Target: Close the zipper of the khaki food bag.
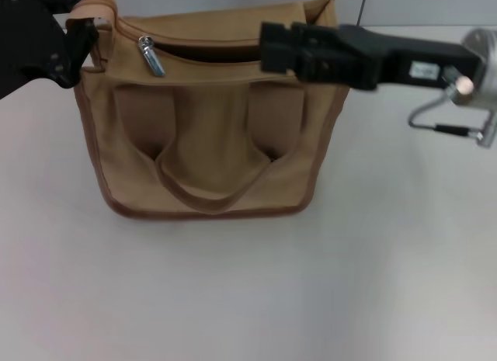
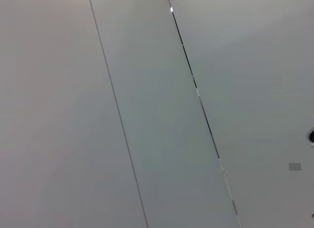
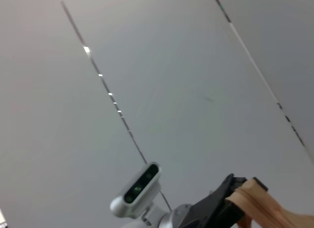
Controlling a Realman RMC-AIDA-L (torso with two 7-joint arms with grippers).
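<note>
The khaki food bag [image 1: 206,144] stands upright on the white table in the head view, its front handle hanging down. Its zipper [image 1: 210,44] runs along the top and gapes open, dark inside. The silver pull tab [image 1: 151,56] lies at the bag's left end. My left gripper [image 1: 80,44] is shut on the bag's top left corner. The right wrist view shows it [image 3: 245,189] pinching khaki fabric [image 3: 267,211]. My right gripper [image 1: 268,47] reaches in from the right, over the top right part of the bag, far from the pull tab.
The white table [image 1: 248,299] stretches in front of the bag and to both sides. The right arm's silver wrist and cable [image 1: 474,74] hang at the right edge. The left wrist view shows only grey panels [image 2: 157,110].
</note>
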